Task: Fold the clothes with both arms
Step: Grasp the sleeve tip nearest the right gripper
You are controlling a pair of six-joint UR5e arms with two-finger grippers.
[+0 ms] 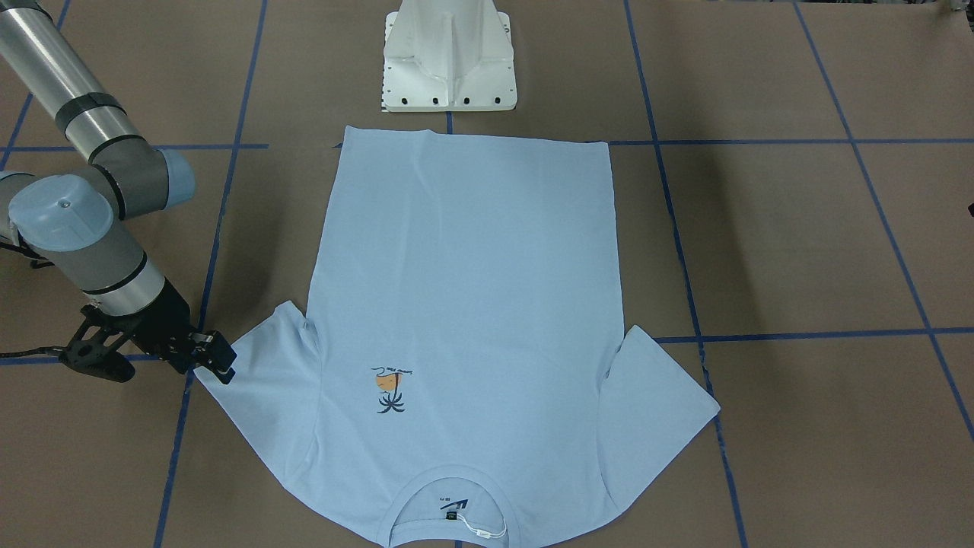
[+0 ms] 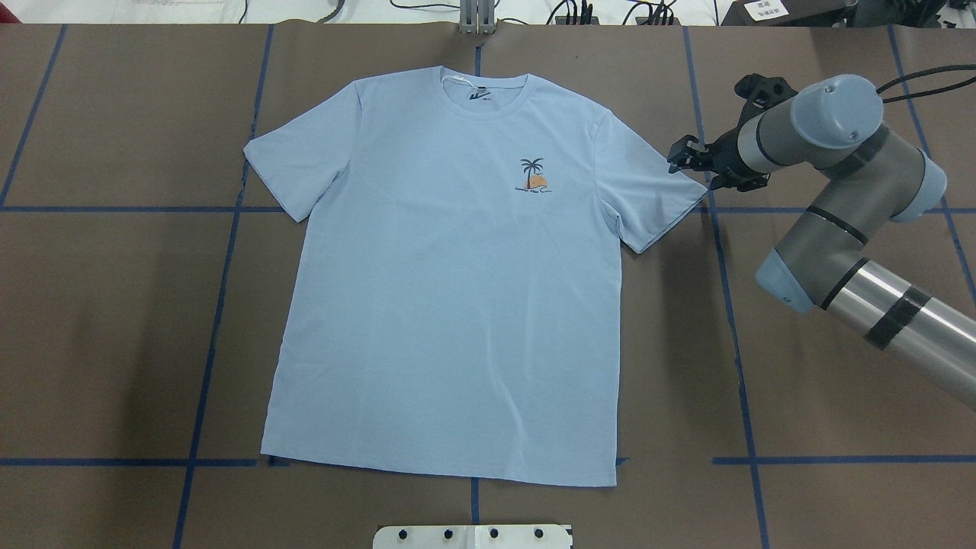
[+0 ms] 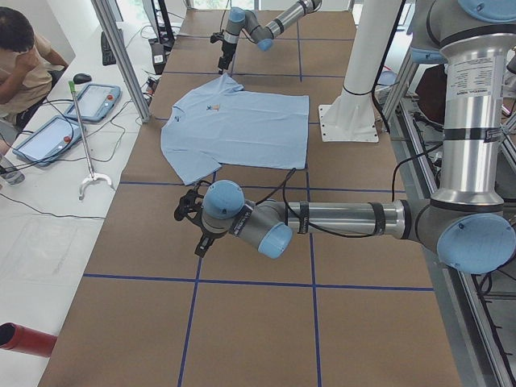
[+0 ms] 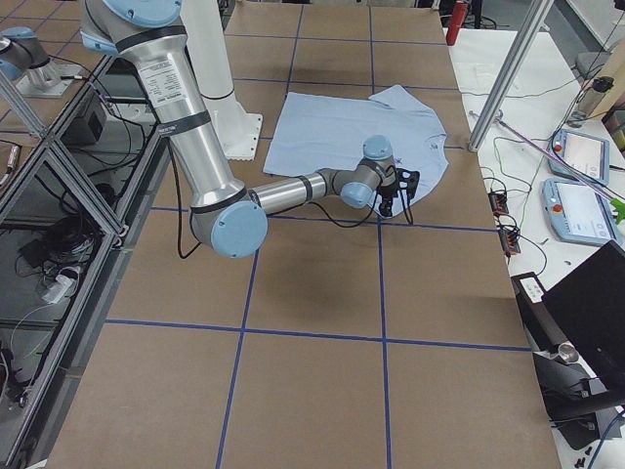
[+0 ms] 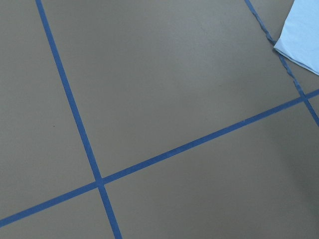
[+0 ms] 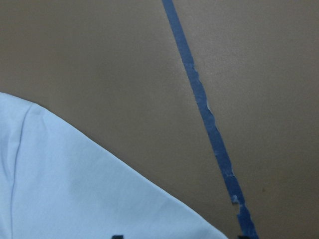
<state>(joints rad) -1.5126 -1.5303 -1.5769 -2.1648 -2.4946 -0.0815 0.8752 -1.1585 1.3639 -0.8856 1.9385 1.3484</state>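
Collar (image 1: 415, 498): sat at the near edge of the front-facing view, with the white neck tag (image 1: 481, 531) inside it
T-shirt (image 1: 472, 289): lay spread flat on the brown table (image 1: 799, 251), print side up, hem towards the white pedestal (image 1: 449, 61), both sleeves out
Palm print (image 1: 391, 390): showed on the chest, on the right arm's side
Right gripper (image 1: 219, 365): stood low at the outer corner of the nearest sleeve (image 1: 259, 380), fingers parted; touching the cloth or not, could not tell
Left gripper (image 3: 192, 216): hung over bare table, well apart from the other sleeve; parted or clenched, could not tell
Blue tape (image 5: 99, 181): crossed under the left wrist camera, a sleeve corner at that view's upper right
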